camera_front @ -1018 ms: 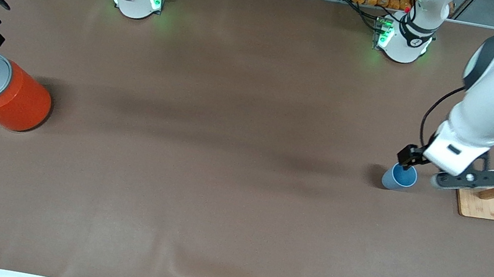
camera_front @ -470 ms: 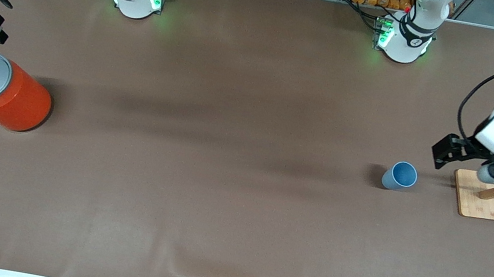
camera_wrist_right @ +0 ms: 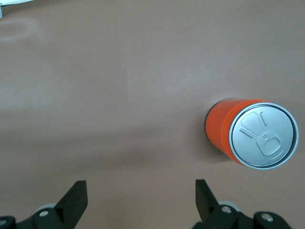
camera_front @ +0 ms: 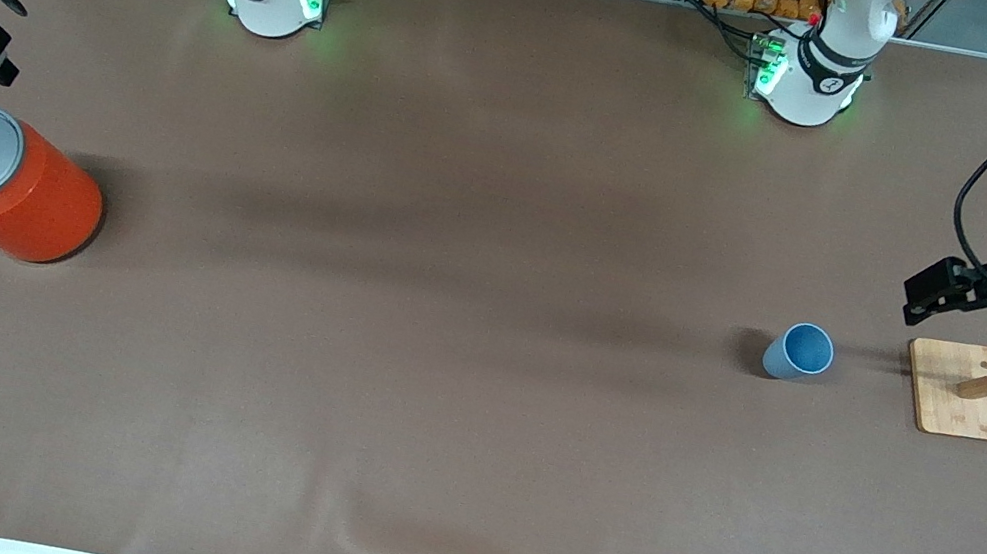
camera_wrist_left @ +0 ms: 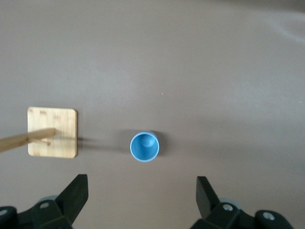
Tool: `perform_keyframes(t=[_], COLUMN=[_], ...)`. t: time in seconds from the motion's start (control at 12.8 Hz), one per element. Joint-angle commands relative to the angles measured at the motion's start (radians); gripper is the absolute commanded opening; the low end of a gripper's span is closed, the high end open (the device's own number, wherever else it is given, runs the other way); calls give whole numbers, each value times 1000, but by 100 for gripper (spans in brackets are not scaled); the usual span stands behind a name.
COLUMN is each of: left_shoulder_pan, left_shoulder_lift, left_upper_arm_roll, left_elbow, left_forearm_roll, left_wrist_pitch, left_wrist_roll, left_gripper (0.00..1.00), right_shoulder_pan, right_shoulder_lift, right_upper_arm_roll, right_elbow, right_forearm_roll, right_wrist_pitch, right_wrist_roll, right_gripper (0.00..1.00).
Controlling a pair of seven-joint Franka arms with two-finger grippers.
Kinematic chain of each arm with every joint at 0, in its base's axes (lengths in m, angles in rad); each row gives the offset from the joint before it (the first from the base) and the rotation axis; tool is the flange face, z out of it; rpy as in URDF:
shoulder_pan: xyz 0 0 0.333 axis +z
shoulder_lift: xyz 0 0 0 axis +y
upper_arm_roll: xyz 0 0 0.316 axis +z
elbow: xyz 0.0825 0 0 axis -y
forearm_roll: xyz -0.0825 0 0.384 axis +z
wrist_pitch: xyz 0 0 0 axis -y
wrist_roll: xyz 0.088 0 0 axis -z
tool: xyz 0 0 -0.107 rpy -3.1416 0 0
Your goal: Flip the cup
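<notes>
Cup [camera_front: 800, 351] stands mouth-up on table [camera_front: 438, 359], beside wooden stand [camera_front: 966, 391]. Left gripper [camera_wrist_left: 142, 200] empty, fingers spread, above table near stand; right gripper [camera_wrist_right: 140, 200] likewise, waiting near orange can [camera_front: 3, 180]. Cup probably light, stiff, smooth — grip across tapered wall.

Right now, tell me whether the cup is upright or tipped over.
Upright, mouth up: the cup stands on the table, and the left wrist view looks straight down into its darker blue inside. It looks empty, and neither gripper touches it.

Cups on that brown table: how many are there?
1. The cup stands upright, mouth up, toward the left arm's end of the table, beside the wooden stand. The orange can is no cup.
</notes>
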Motion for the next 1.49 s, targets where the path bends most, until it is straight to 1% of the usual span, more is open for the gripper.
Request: perform_keyframes(t=[0.0, 0.08, 0.16, 0.24, 0.31, 0.55, 0.63, 0.86, 1.02, 1.18, 1.25, 1.41], left_shoulder_pan=[-80, -103, -135, -140, -134, -132, -134, -146, -154, -157, -169, -195], left_shoulder_lift=[-59, -85, -105, -124, -136, -210, -223, -230, -227, -224, -214, -211], left_upper_arm_roll=[87, 115, 158, 175, 179, 187, 186, 187, 189, 202, 209, 225], left_elbow=[-62, -99, -128, -151, -168, -239, -246, -227, -196, -167, -141, -128], left_forearm_roll=[-30, -30, -34, -60, -85, -85, -82, -71, -71, -70, -45, -15], left_wrist_pitch=[-18, -19, -19, -19, -19, -18, -19, -53, -59, -96, -125, -136], left_wrist_roll=[22, 29, 31, 34, 52, 89, 89, 91, 88, 89, 89, 89], left_gripper=[100, 100, 100, 100, 100, 100, 100, 100, 100, 100, 100, 100], right_shoulder_pan=[-1, -1, -1, -1, -1, -4, -4, -4, -2, -4, -4, -4], right_shoulder_lift=[10, 10, 10, 10, 10, 10, 10, 10, 10, 10, 10, 10], right_upper_arm_roll=[0, 0, 0, 0, 0, 0, 0, 0, 0, 0, 0, 0], right_elbow=[22, 22, 22, 22, 22, 22, 22, 22, 22, 22, 22, 22], right_forearm_roll=[-10, -10, -10, -10, -10, -10, -10, -10, -10, -10, -10, -10], right_wrist_pitch=[-24, -25, -25, -25, -25, -25, -25, -25, -25, -25, -25, -25], right_wrist_roll=[1, 3, 1, 1, 1, 1, 1, 1, 1, 1, 1, 1], right_gripper=[100, 100, 100, 100, 100, 100, 100, 100, 100, 100, 100, 100])
